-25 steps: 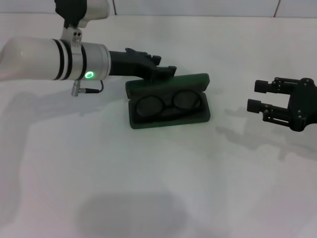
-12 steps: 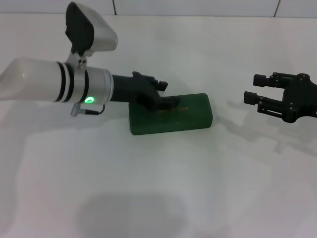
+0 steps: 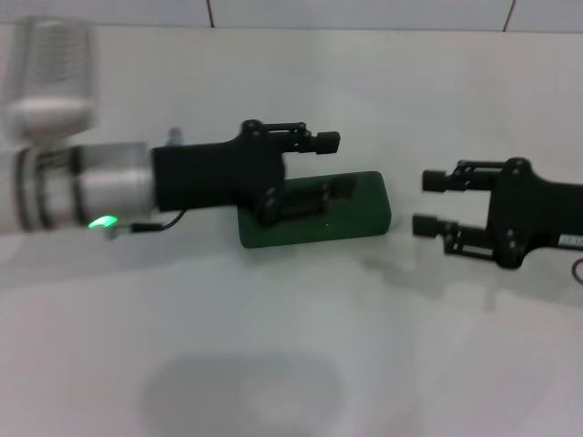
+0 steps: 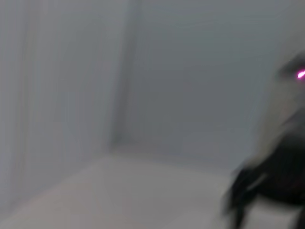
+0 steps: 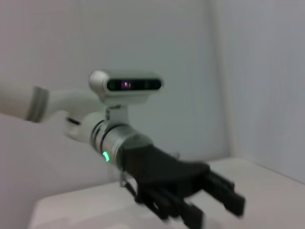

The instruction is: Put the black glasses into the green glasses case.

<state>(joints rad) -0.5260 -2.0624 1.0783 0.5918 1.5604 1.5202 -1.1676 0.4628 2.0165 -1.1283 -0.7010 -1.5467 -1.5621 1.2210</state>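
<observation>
The green glasses case (image 3: 314,211) lies closed, lid down, near the middle of the table (image 3: 291,364); the black glasses are hidden from sight. The left gripper (image 3: 325,166) hovers over it, fingers spread. The right gripper (image 3: 430,202) hangs toward the right edge, fingers apart, holding nothing.

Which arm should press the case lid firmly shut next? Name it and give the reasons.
Left, probably. The left gripper is open and sits right over the green glasses case, whose lid is already down. The right gripper, also open, hangs off to the case's right, clear of it.
</observation>
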